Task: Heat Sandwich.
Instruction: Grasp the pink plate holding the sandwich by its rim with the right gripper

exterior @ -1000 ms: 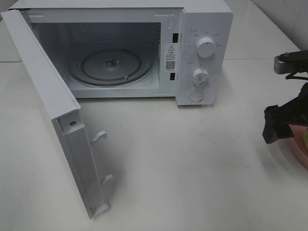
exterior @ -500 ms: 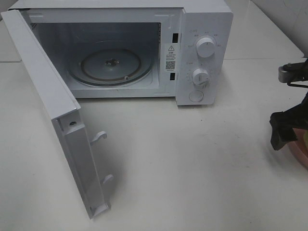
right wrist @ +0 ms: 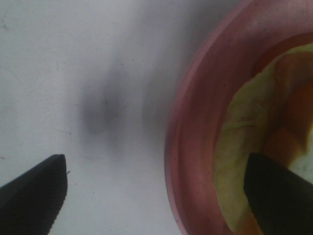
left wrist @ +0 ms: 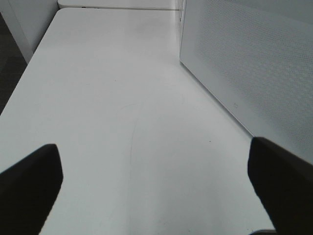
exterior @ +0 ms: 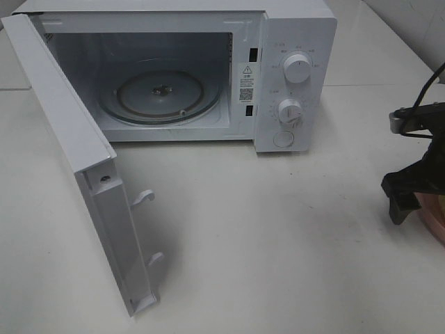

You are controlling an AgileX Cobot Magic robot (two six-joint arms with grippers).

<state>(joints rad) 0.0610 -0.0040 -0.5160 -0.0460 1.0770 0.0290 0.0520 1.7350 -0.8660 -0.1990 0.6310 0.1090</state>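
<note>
Poised at the right edge of the table (exterior: 278, 243) with the right gripper (right wrist: 156, 196), jaws spread wide, nothing held, one finger over bare tabletop and the other over the pink plate (right wrist: 190, 122). Spotting the sandwich (right wrist: 234, 166) lying on that plate, ungripped. Same with the left gripper (left wrist: 155, 191): spread wide, empty, beside the open microwave door (left wrist: 244, 63).

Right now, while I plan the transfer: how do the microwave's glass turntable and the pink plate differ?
The turntable is clear glass and bare; the plate is pink and carries the sandwich. The turntable sits inside the open microwave; the plate rests on the table beneath the open right gripper. Both are round.
</note>
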